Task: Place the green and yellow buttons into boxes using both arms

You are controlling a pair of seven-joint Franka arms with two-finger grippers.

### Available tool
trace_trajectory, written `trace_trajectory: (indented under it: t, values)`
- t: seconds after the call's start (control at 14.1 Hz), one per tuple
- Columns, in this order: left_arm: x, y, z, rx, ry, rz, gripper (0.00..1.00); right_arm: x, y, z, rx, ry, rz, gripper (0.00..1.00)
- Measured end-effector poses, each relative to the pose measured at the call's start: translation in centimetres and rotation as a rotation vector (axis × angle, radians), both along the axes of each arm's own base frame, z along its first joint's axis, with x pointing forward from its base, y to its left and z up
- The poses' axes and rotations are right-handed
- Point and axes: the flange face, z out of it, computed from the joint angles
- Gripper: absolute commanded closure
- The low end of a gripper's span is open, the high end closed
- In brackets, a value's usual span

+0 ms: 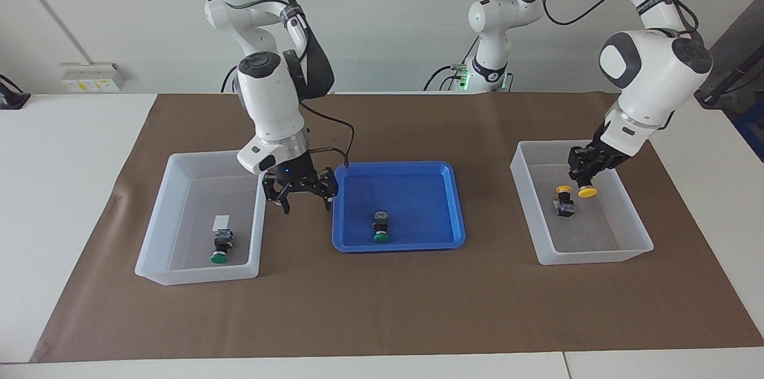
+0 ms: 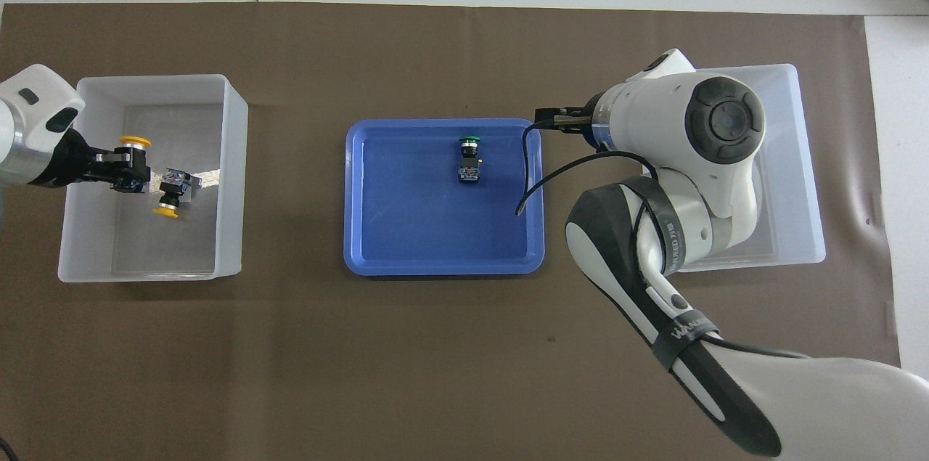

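In the facing view, nearest the camera lie the lower walls of the two bins, and one green button lies on the floor of the box at the right arm's end, cap toward the camera, beside a small white label. The right gripper hangs with its fingers spread and empty over the gap between that box and the blue tray, where the second green button rests alone. You should judge this as the next pick: bring the spread fingers squarely over the dark body, not the round cap, and come down straight, since the cap looks likely to roll the piece. In the box at the left arm's end, the left gripper is clenched on a yellow button, held high over the box, above and to the side of another yellow button lying on the floor; let go only once it is clear of that one. In the overhead view, the held yellow button sits at the left gripper over its box, the resting one just beside it. The tray shows its green button toward the end farther from the robots. The right gripper peeks out over the tray's edge; its arm hides much of the other box, so that box's contents cannot be seen here.
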Motion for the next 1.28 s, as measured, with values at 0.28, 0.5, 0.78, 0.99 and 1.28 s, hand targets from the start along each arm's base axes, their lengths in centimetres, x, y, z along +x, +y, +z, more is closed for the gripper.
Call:
trace_trajectory:
  t: [0.28,0.5,0.78,0.99,1.28]
  values:
    - [-3.9,0.1,-4.8,0.015,0.020,-0.002,0.99,-1.0,6.6,-4.8,0.037,-0.015,0.038,0.00]
    - [-5.3,-0.8,-6.7,0.026,-0.011,-0.012,0.94,-1.2,10.3,-7.7,0.043,-0.013,0.063,0.00]
    - [-5.1,-2.2,-7.3,0.029,-0.043,-0.036,0.00,-1.0,10.9,-9.4,-0.032,-0.029,0.128,0.03]
    - [-5.1,-2.2,-7.3,0.029,-0.049,-0.035,0.00,-2.1,12.6,-10.6,-0.059,-0.022,0.176,0.07]
    - [-4.0,-1.9,-5.4,0.030,-0.077,-0.031,0.00,-2.8,13.8,-11.4,-0.063,-0.014,0.195,0.28]
